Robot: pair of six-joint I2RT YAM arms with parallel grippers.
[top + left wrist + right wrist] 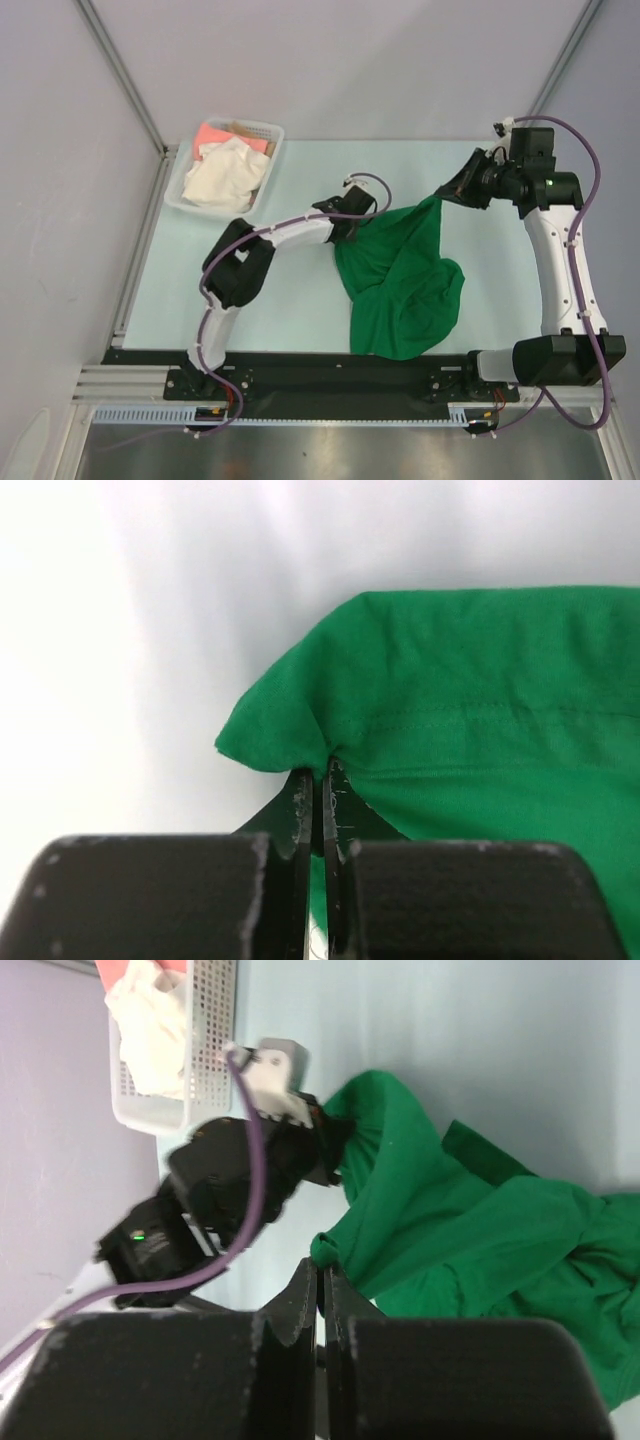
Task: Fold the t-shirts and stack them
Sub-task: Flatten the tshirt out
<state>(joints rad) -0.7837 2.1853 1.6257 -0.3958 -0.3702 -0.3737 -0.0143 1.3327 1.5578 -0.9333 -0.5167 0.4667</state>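
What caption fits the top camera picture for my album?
The left pincer and right pincer hold the green t-shirt stretched between them.

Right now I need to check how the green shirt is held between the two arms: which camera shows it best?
The top external view: the whole green t-shirt shows, stretched between left gripper and right gripper, its bulk bunched on the table. Left wrist shows only a pinched hem corner; right wrist, one crumpled part.

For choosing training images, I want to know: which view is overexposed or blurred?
Left wrist view: the background behind the green t-shirt is washed out white, stitching sharp. Right wrist view: the left claw is dark and soft. Top view: even light.
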